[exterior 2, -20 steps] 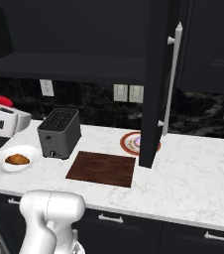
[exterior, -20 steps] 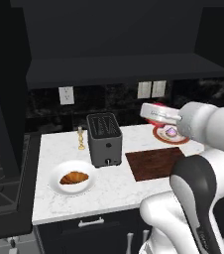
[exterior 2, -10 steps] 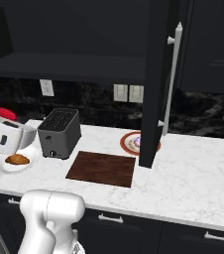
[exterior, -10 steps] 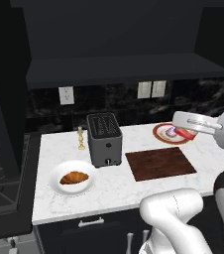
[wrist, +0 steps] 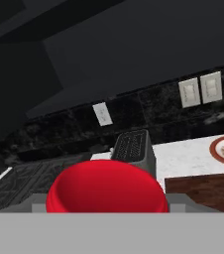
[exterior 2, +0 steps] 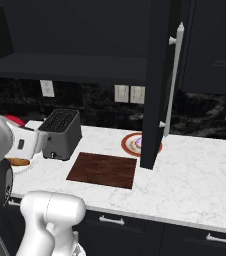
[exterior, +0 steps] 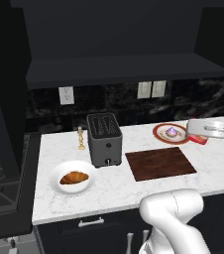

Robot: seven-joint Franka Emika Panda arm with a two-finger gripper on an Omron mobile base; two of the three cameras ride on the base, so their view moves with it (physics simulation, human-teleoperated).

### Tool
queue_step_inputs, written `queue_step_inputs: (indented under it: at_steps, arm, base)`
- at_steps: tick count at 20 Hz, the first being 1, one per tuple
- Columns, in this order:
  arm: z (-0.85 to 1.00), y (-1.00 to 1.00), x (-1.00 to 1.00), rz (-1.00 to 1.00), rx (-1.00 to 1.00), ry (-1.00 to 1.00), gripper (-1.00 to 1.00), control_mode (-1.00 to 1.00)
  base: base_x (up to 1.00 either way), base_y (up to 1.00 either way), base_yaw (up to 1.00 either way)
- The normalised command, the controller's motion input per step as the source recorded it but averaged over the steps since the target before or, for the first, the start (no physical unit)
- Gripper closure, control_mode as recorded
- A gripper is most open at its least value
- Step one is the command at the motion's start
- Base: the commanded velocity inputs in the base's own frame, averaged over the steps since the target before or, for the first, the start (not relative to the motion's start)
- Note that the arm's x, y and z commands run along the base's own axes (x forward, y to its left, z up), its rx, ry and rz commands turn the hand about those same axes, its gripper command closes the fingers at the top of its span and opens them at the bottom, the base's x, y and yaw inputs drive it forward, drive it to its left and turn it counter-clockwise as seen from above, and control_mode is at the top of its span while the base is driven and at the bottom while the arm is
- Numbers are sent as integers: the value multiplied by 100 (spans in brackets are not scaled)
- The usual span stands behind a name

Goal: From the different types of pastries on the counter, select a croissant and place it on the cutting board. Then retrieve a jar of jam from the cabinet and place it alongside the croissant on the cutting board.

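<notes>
My gripper [wrist: 107, 202] is shut on the jar of jam [wrist: 106, 189], whose red lid bulges up between the two grey fingers. In the left base view the jar [exterior: 198, 140] hangs at the far right, just right of the orange-rimmed plate [exterior: 158, 128] with the purple pastry [exterior: 171, 132], and beyond the cutting board's [exterior: 159, 163] right corner. The board is bare. The croissant [exterior: 74, 177] lies on a white plate [exterior: 57, 187] at the counter's [exterior: 119, 191] front left. The dark cabinet shelf [exterior: 119, 74] runs above.
A black toaster [exterior: 104, 139] stands left of the board, with a small gold ornament [exterior: 81, 139] beside it. An open cabinet door [exterior 2: 155, 85] with a silver handle hangs over the counter in the right base view. A stove [exterior: 5, 168] adjoins the counter's left end.
The hand with the jar has swung rightward in the left base view and dropped lower, from above the purple pastry's plate to just past it. Croissant, board and toaster have not moved.
</notes>
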Motion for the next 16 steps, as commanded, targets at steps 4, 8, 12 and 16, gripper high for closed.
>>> queue_step_inputs:
  at_steps: [4, 8, 12, 16]
  arm:
    - [-83, 0, 41, 6, -8, -30, 100, -100]
    - [-79, 17, 47, 1, -11, -33, 100, -100]
    - [-77, 15, 37, 0, -10, -31, 100, -100]
    - [-83, 0, 31, 1, -6, -18, 100, -100]
  base:
    - [0, 0, 0]
    - [0, 0, 0]
    - [0, 0, 0]
    - [0, 0, 0]
